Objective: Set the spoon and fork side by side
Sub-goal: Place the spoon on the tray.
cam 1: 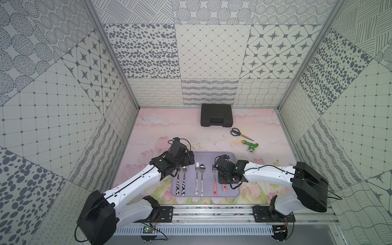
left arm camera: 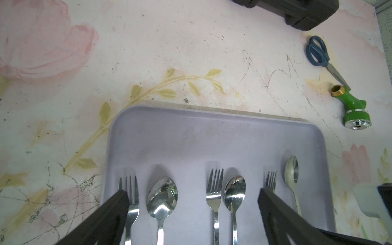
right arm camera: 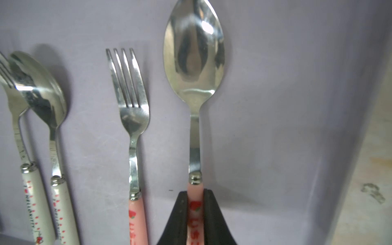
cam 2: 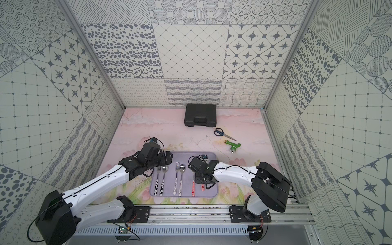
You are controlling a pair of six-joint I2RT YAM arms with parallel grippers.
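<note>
Right claw (right arm camera: 195, 196) was clamped on the pink spoon (right arm camera: 194, 55) by its handle, over the tray (right arm camera: 297, 106), just beside the matching fork (right arm camera: 132, 110). Left claw (left arm camera: 193, 192) hung wide and empty. Best play, by the look: lower the spoon level, handle parallel to the fork, heads lined up, then let go without nudging it.

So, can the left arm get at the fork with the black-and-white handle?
Probably yes: the left gripper is open above the tray, the fork lies uncovered below it, and its spoon lies apart from it.
</note>
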